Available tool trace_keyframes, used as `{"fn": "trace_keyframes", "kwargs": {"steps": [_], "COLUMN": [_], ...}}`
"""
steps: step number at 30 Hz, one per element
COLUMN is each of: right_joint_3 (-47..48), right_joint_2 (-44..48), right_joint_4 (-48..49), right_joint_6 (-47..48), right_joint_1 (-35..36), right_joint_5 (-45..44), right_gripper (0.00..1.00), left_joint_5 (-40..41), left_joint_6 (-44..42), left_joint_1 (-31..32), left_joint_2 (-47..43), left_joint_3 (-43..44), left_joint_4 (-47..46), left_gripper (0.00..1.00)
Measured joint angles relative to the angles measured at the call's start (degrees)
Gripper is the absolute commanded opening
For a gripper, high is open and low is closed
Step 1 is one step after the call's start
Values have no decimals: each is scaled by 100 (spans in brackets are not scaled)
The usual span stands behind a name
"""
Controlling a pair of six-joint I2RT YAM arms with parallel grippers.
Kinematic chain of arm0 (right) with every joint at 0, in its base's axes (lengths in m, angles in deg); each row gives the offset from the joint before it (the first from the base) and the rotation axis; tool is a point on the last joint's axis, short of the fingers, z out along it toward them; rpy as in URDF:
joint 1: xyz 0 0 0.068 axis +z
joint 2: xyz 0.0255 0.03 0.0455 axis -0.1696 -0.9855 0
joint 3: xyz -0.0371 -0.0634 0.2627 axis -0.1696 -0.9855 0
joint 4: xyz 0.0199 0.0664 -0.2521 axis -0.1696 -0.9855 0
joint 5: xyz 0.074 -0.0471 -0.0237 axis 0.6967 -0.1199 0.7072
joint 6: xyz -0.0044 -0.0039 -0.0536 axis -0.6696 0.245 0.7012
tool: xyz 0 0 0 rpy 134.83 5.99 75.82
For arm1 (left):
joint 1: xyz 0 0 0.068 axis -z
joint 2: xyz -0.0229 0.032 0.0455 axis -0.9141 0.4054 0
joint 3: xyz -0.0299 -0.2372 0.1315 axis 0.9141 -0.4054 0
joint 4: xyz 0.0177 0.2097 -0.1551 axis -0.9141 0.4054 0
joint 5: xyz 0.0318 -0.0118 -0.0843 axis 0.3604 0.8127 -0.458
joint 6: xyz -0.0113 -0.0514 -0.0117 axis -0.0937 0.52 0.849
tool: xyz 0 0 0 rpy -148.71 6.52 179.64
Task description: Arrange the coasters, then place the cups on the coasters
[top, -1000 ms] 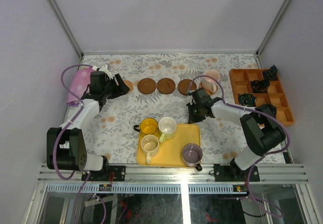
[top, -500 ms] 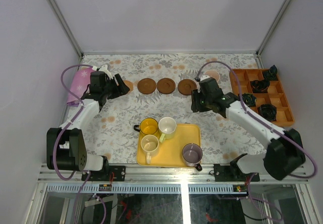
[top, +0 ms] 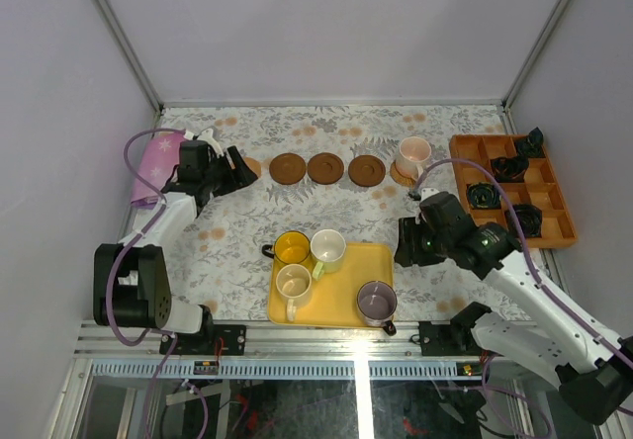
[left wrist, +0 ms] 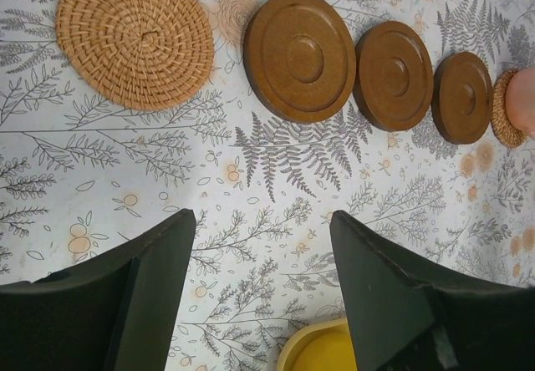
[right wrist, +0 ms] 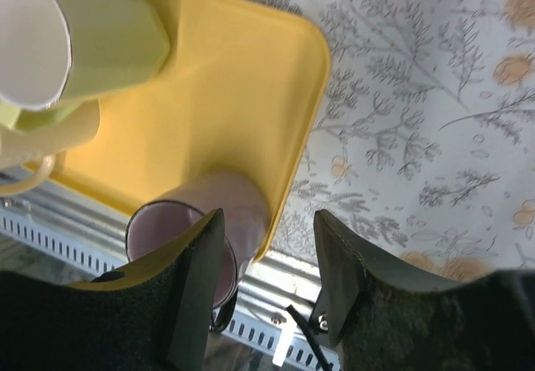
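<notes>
black jaws of the right gripper stand parted and empty behind and to the right of the grey-purple cup, which sits at the near corner of the yellow tray. the left gripper is also parted and empty, near the woven coaster. the pink cup sits on the rightmost coaster.

step, as judged: fetching a second cup. next move: descend, then close on its wall.

only the top view shows four cups on the tray. the left wrist view shows the brown coasters bare.

Left arm and right arm hover, jaws parted.
</notes>
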Motion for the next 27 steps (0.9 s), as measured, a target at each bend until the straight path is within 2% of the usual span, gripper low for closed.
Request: {"fn": "trace_keyframes", "kwargs": {"steps": [6, 12, 15, 17, 27], "right_joint_3": [-98, -131, -131, -131, -146], "right_joint_2": [74, -369, -640, -807, -1565], "right_joint_4": [-295, -295, -291, -293, -170], "right_joint_6": [-273, -568, -664, -713, -741], "right_joint_1": [509, 1491, 1755, 1849, 1908], "right_joint_5": [168, 122, 76, -2, -348], "right_gripper": [55, 56, 55, 50, 10], "left_joint_5": [-11, -9, -9, -9, 39], "left_joint_6": [50, 55, 57, 57, 52], "left_joint_1": [2, 4, 4, 4, 4], "left_joint_2": [61, 59, 59, 59, -44], "left_joint_3": [0, 0, 0, 0, 0], "left_joint_4": [0, 0, 0, 0, 22], "left_gripper": [66, 66, 66, 67, 66]}}
